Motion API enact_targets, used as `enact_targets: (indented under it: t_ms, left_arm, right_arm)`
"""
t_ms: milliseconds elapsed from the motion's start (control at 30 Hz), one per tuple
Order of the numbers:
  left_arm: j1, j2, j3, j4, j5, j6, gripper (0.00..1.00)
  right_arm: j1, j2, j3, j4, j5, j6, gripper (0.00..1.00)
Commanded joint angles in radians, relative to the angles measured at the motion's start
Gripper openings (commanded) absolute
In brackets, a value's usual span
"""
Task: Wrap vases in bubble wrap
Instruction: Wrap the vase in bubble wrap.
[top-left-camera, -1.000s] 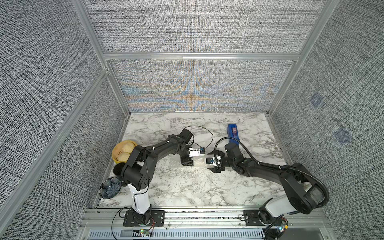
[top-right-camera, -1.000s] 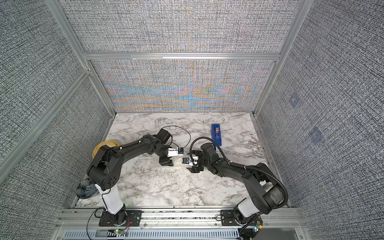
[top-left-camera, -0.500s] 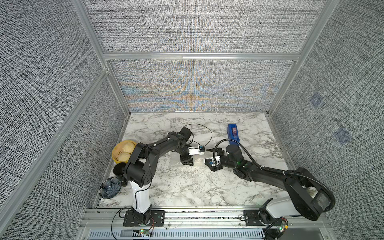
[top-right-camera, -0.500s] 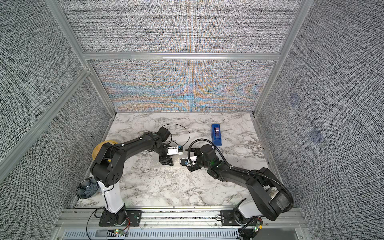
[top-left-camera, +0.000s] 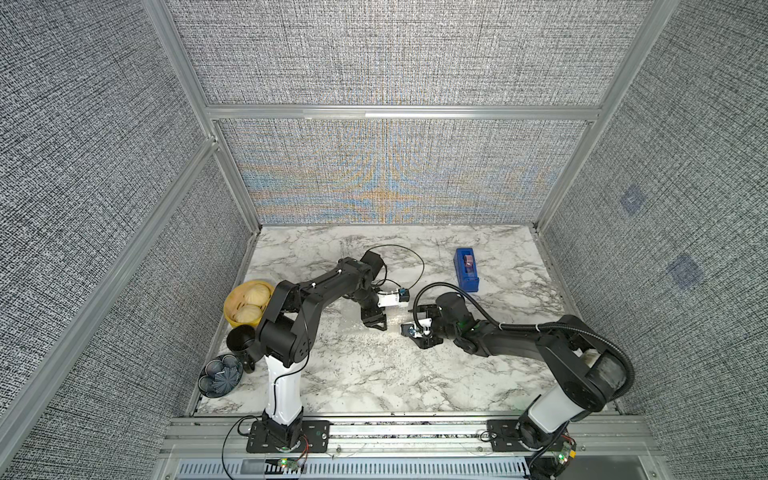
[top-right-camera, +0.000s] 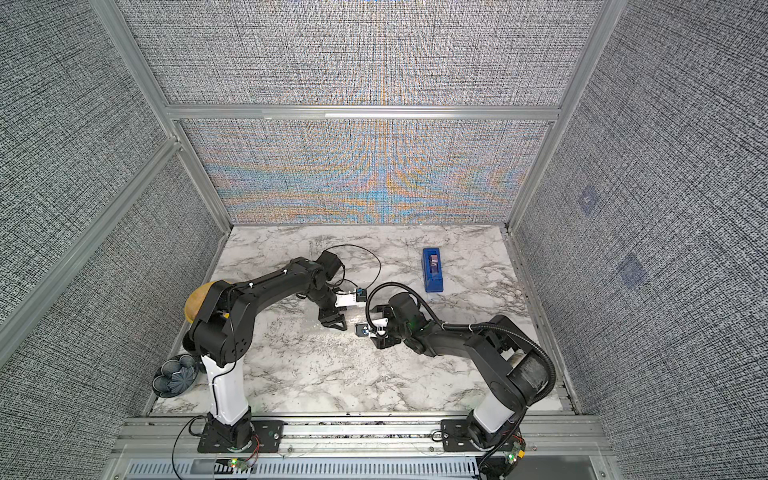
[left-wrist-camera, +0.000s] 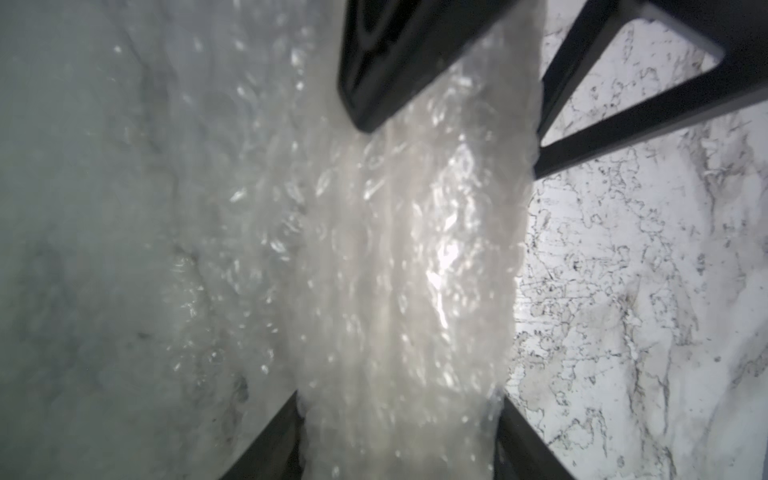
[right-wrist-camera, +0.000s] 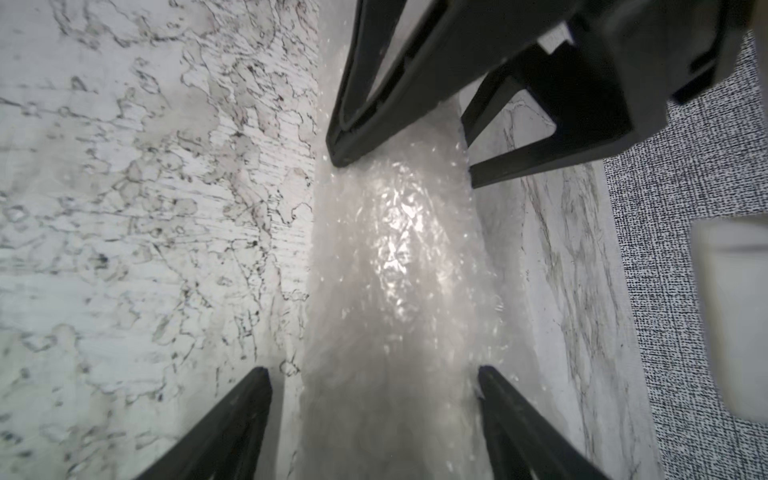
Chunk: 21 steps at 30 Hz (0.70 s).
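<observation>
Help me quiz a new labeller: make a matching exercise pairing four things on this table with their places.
1 blue tape dispenser
2 yellow bowl
3 flower-shaped dish
4 bubble wrap roll

a between left gripper and right gripper
b near left corner
c far half, right of centre
d left edge, beyond black tumbler

Pairs: 1-c, 2-d, 3-b, 4-a

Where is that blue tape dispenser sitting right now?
In both top views the tape dispenser lies on the marble table, toward the back right, apart from and beyond the right end effector.
</observation>
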Motion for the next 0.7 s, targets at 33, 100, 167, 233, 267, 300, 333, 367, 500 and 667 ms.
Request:
enact_targets:
  t_ms: [33,100,167,233,267,300,333,367,500,667]
  left_arm:
    - [0.000,0.038,0.026,-0.096,0.013,0.012,0.64]
    - [0.001,0.045,0.040,-0.106,0.017,0.010,0.64]
    - [0.004,0.049,0.051,-0.113,0.023,0.007,0.65]
    - [0.011,0.049,0.064,-0.116,0.037,-0.004,0.67]
    - [0.016,0.048,0.071,-0.118,0.046,-0.011,0.68]
    - [0.023,0.045,0.078,-0.121,0.061,-0.019,0.68]
    - [0.028,0.042,0.082,-0.120,0.071,-0.022,0.69]
    - [0.031,0.036,0.081,-0.118,0.075,-0.023,0.69]
    - [0.036,0.030,0.085,-0.114,0.060,-0.034,0.74]
    - [0.049,-0.048,0.042,-0.002,0.021,-0.095,0.79]
  right_arm:
    - [0.001,0.030,0.022,-0.003,0.023,-0.022,0.77]
    - [0.000,0.035,0.033,-0.036,0.017,-0.031,0.71]
    - [-0.002,0.044,0.044,-0.063,0.024,-0.038,0.66]
    - [-0.006,0.049,0.056,-0.097,0.023,-0.041,0.62]
    - [-0.007,0.054,0.064,-0.116,0.023,-0.041,0.61]
    - [-0.007,0.060,0.070,-0.129,0.023,-0.046,0.61]
    - [-0.007,0.066,0.072,-0.132,0.023,-0.047,0.62]
    - [-0.007,0.069,0.077,-0.142,0.026,-0.056,0.63]
    - [-0.021,0.078,0.135,-0.269,-0.003,-0.067,0.63]
    - [-0.042,0.082,0.223,-0.432,-0.072,-0.058,0.58]
